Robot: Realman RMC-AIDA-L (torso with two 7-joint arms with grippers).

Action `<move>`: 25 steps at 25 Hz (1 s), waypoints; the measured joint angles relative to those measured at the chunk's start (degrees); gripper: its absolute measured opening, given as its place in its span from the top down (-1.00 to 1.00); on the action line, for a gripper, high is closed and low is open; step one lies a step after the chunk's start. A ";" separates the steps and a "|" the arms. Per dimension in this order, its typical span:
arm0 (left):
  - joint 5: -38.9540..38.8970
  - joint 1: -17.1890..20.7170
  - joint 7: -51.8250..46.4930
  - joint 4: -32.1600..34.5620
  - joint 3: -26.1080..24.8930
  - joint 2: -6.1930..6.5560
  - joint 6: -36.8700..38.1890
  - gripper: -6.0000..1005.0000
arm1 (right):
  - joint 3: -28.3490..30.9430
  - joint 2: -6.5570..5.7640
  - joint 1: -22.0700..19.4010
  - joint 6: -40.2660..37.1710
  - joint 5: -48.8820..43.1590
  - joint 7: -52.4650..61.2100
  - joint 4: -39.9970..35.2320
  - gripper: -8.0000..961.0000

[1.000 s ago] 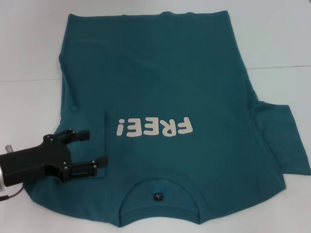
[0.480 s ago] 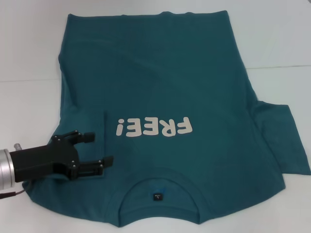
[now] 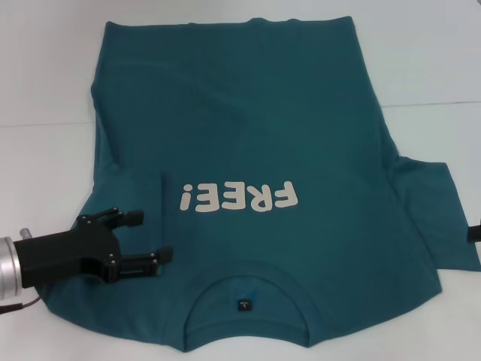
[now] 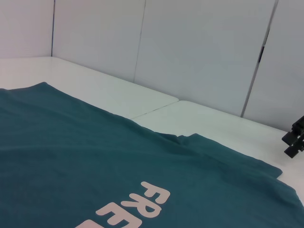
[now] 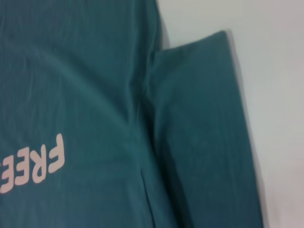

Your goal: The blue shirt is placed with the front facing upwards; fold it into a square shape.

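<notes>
The shirt (image 3: 255,173), a soft teal-blue cotton tee, lay flat and face-up on the white table (image 3: 45,68), its off-white chest print reading "FREE!" and a small dark label inside the round neck; the left sleeve was folded in over the body and the right sleeve lay spread out. The left gripper (image 3: 149,237) hovered over the folded sleeve near the collar, jaws apart and holding nothing. Only a dark sliver of the right gripper (image 3: 473,233) showed beside the right sleeve, but it was open.
</notes>
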 joint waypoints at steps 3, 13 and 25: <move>0.18 -0.27 -0.25 0.00 0.01 -0.02 0.00 -0.86 | -0.26 0.04 0.01 0.23 -0.07 0.01 0.62 -0.65; 0.99 -1.05 -0.53 0.01 0.01 -0.27 -0.48 -0.86 | -1.57 0.07 -0.61 2.77 -0.28 -0.64 3.36 -0.64; 1.31 -1.14 -0.53 0.00 0.01 -0.53 -0.52 -0.87 | -1.48 0.24 -0.51 4.77 -0.01 -1.21 4.92 -0.63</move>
